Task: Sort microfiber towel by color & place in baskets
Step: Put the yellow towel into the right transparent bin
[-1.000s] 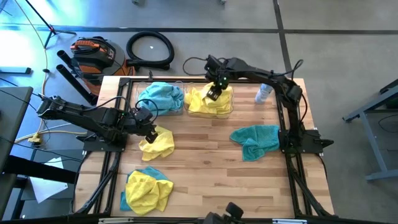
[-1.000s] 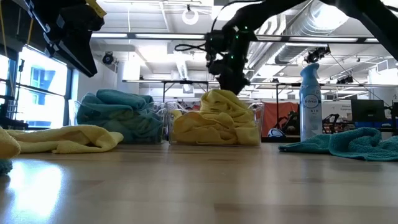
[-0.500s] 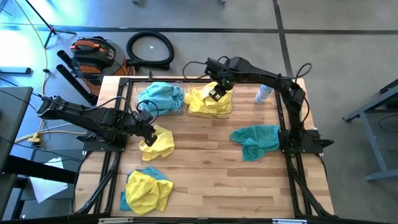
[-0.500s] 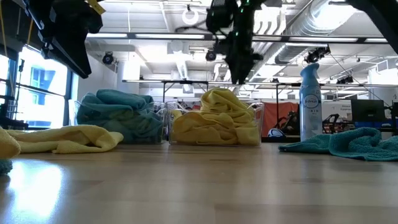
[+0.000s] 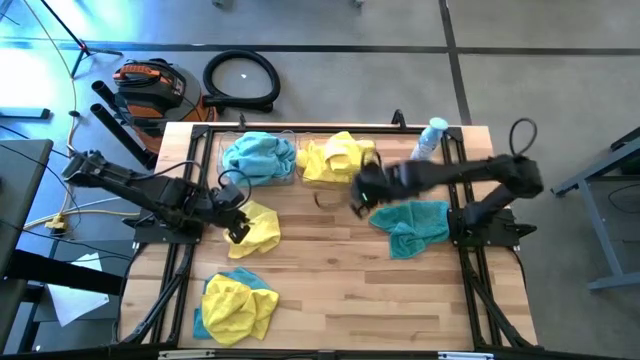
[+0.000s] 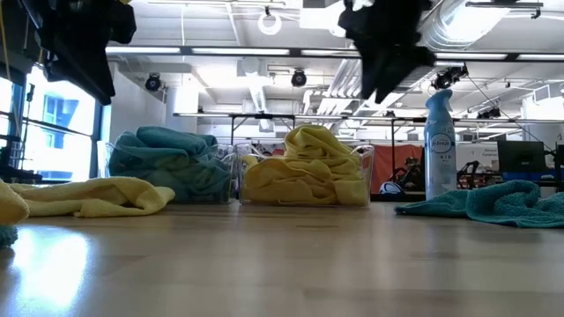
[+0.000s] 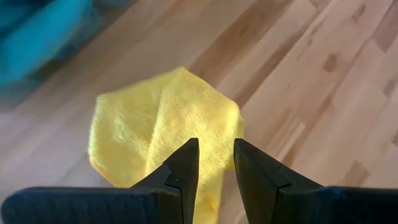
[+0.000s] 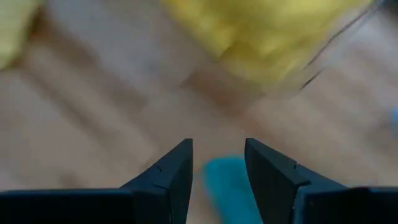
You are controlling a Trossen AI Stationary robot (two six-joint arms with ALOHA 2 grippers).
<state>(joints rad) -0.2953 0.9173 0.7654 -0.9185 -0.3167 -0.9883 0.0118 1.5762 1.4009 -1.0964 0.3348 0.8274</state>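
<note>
Sorting under way: the right gripper (image 5: 358, 190), fingers parted and empty, hangs at 9 o'clock of the teal towel (image 5: 410, 226), likely its next pick for the teal-filled basket (image 5: 222, 150). The left gripper (image 5: 236, 218), slightly open, points down at a yellow towel (image 5: 255, 229), bound for the yellow-filled basket (image 5: 374, 170) at 12 o'clock on the worktop (image 5: 320, 290).

2 clear baskets sit side by side at the table's far edge: the left basket (image 5: 222, 168) holds teal towels (image 5: 256, 155), the right basket (image 5: 370, 170) yellow towels (image 5: 335, 158). Loose on the wood lie a yellow towel (image 5: 255, 228), a teal towel (image 5: 412, 225), and a yellow-and-teal pile (image 5: 238, 305).
</note>
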